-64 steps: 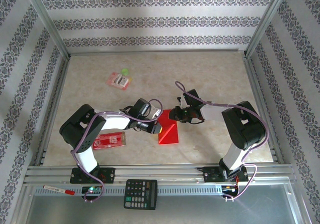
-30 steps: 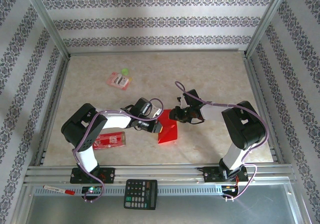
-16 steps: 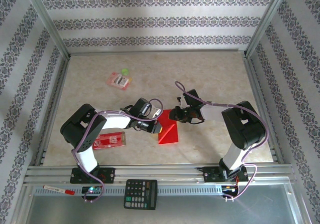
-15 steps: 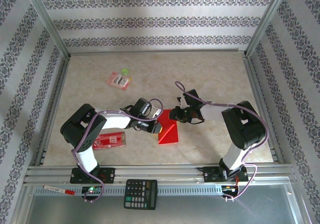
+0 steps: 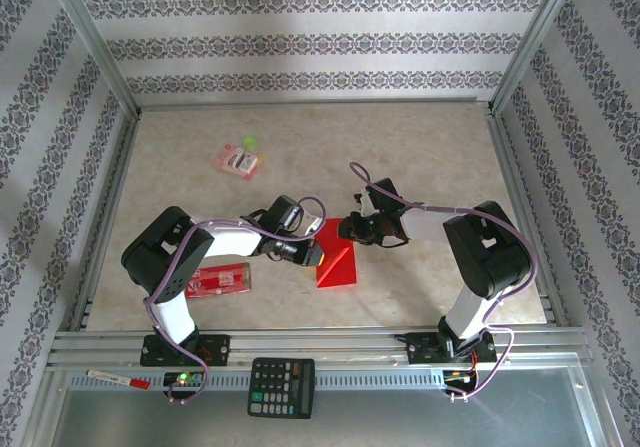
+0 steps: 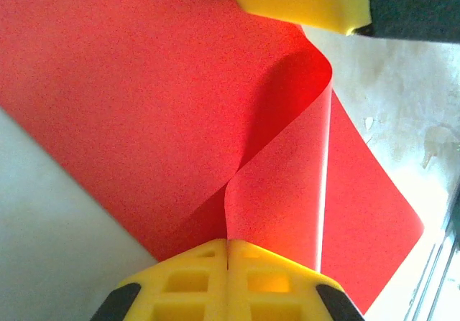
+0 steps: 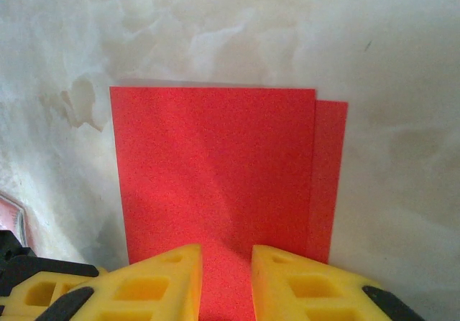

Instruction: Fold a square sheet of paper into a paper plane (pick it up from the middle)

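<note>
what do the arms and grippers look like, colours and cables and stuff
The left arm and right arm have white links between bulky black joints, each trailed by a purple cable. The left gripper and right gripper have blocky yellow fingers with cut-out slots, on black mounts.

Beige table w/ red paper sheet, red packet, pink pack.
</note>
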